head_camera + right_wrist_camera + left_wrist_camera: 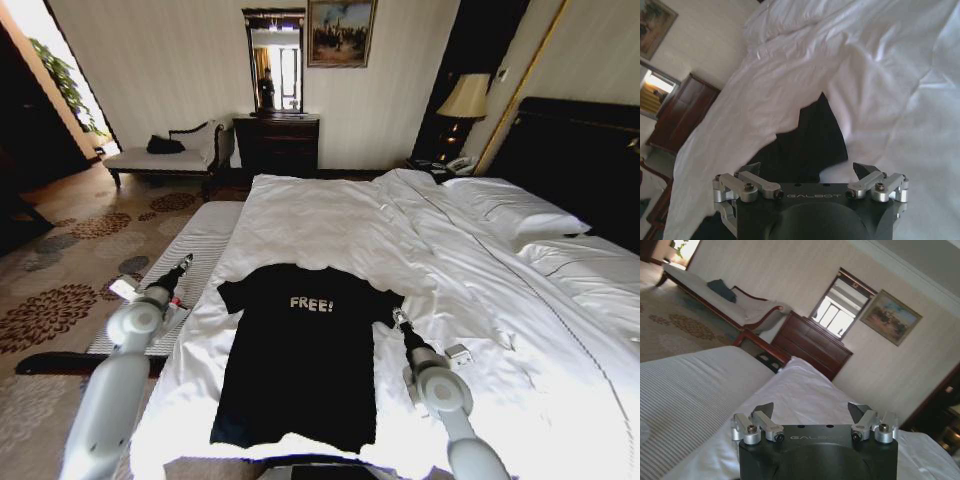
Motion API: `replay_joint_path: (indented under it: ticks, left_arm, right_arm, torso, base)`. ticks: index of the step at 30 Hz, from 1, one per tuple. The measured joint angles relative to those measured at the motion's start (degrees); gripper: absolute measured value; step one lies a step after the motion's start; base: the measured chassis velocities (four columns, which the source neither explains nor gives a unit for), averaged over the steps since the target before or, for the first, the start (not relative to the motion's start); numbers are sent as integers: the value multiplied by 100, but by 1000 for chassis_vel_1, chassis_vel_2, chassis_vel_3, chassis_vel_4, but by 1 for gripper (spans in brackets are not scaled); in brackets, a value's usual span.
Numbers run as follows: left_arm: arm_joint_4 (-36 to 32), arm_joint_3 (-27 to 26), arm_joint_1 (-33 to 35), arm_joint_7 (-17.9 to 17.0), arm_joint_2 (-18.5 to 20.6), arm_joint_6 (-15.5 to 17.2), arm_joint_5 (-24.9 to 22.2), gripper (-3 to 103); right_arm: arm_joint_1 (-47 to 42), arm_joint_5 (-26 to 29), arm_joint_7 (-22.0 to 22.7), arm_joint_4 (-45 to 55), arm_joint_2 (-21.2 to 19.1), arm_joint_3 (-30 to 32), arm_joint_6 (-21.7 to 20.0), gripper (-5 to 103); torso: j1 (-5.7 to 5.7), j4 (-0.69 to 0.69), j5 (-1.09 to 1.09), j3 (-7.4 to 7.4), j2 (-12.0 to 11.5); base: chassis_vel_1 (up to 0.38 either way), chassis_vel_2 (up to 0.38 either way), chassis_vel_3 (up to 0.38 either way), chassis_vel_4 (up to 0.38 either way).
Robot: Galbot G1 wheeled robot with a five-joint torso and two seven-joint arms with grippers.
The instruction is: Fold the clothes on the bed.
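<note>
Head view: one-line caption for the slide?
Black T-shirt lies flat on the bed, left gripper and right gripper open at its sleeves.

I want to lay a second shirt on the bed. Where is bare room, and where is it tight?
Free: the white duvet between the T-shirt's collar and the far end, and the stretch between the shirt and the pillows. Tight: beside the sleeves, where the open left gripper and open right gripper hover, and the small object by the right arm.
</note>
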Motion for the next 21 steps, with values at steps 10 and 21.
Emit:
replay_joint_path:
  ticks: [10,21]
  left_arm:
    - [-1706,36,1020,-264,-586,260,449,100]
    - [-2057,621,1174,271,-943,-343,2815,100]
  right_arm:
    - [-309,477,405,236,-95,36,-501,100]
    - [-1103,-417,-548,-286,-368,232,-88,100]
  torso:
    - [0,1,1,1,0]
    - [0,0,2,1,0]
  base:
    - [0,0,0,0]
    - [0,0,0,0]
